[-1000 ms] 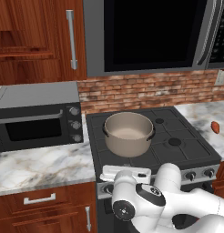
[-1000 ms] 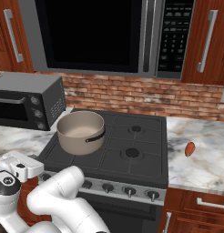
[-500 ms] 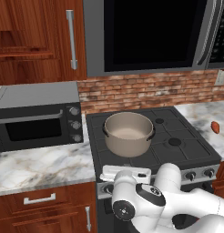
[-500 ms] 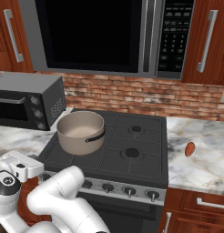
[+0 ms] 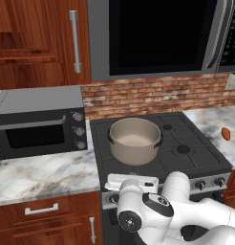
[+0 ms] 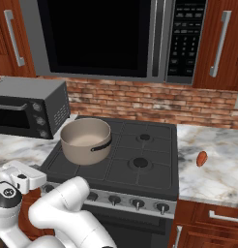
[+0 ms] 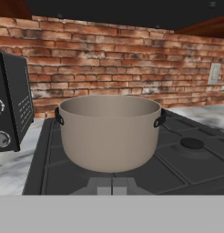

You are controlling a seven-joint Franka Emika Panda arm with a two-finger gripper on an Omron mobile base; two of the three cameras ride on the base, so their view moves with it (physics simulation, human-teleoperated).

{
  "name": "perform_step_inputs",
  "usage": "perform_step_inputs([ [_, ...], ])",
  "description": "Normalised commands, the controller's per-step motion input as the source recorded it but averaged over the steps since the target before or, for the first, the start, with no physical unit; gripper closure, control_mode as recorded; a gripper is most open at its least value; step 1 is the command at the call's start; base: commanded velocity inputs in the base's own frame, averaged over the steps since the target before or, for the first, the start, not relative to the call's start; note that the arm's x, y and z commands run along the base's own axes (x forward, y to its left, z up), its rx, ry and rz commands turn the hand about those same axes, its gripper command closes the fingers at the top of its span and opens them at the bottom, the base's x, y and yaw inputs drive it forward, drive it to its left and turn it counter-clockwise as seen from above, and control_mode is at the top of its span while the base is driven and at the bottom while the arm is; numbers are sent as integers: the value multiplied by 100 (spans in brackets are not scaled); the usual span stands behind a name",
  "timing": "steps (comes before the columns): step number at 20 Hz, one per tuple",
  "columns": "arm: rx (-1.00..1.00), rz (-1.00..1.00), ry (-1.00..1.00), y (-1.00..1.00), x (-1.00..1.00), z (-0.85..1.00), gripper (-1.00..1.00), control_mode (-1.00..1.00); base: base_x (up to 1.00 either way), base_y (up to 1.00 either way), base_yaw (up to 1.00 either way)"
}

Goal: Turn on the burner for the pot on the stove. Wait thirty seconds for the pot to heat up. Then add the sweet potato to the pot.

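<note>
Hand view first: claw fingertips in view below, clenched together. One pot [image 7: 109,132] dead ahead, sitting on the front-left burner [image 5: 133,165] of the stove [image 6: 140,179]. One sweet potato [image 6: 202,158] alone on the right-hand table [image 6: 217,169], well apart from the pot.

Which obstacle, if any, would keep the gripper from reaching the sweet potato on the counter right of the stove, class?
Probably none. The sweet potato lies alone on the marble counter, with nothing beside or over it. The pot stands on the stove's far left side, away from that path.
</note>
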Motion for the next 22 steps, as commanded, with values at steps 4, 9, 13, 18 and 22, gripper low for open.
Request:
perform_step_inputs([
  [4, 0, 0, 0, 0, 0, 0, 100, -100, 0, 0, 0],
  [9, 0, 0, 0, 0, 0, 0, 100, -100, 0, 0, 0],
  [13, 0, 0, 0, 0, 0, 0, 100, -100, 0, 0, 0],
  [18, 0, 0, 0, 0, 0, 0, 100, -100, 0, 0, 0],
  [22, 0, 0, 0, 0, 0, 0, 100, -100, 0, 0, 0],
])
